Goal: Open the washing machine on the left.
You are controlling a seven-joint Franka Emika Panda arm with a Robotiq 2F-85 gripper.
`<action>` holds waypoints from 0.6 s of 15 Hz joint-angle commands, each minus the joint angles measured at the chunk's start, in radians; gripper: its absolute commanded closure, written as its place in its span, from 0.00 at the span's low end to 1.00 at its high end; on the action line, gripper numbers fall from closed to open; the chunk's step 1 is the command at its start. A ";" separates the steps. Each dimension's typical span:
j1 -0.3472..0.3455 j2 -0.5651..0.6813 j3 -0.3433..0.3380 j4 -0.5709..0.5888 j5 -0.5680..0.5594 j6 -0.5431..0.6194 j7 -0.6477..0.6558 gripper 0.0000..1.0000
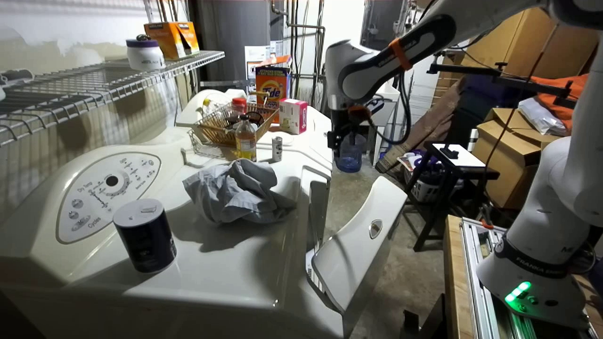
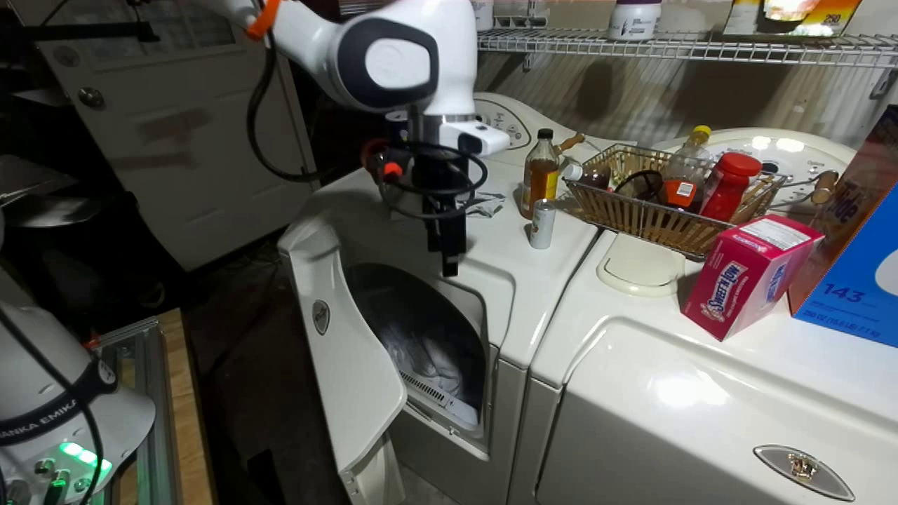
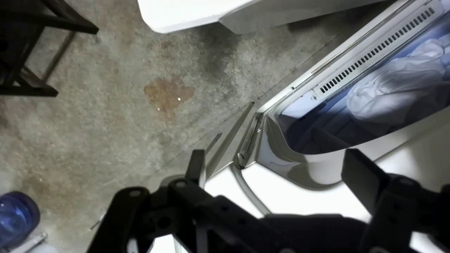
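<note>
The washing machine sits below the pincer, its front turned toward the robot's base, its control panel at the back, on the wall side. I can't judge the body's long axis, as its lower part runs out of my sight. The door stands swung out, well apart from the pincer, its long upper face slanting away from the front into the room. Beside the pincer, on the door's side, the opening shows pale cloth inside.

The arm reaches across high up, bends at the wrist and hangs the pincer downward, fingers toward the floor and spread wide apart. They are over the front corner, near the seam with the second white appliance. On the top, on the wall side of the pincer, are a small can and a crumpled grey cloth. A blue jug stands on the floor, well apart from the pincer.
</note>
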 commanded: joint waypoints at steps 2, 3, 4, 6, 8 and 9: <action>-0.017 -0.281 0.028 -0.165 0.001 -0.020 -0.242 0.00; -0.021 -0.159 0.026 -0.079 0.001 -0.016 -0.154 0.00; -0.023 -0.196 0.027 -0.094 0.002 -0.018 -0.167 0.00; -0.025 -0.201 0.028 -0.096 0.002 -0.020 -0.165 0.00; -0.025 -0.179 0.028 -0.094 0.002 -0.018 -0.164 0.00; -0.025 -0.170 0.028 -0.091 0.001 -0.017 -0.163 0.00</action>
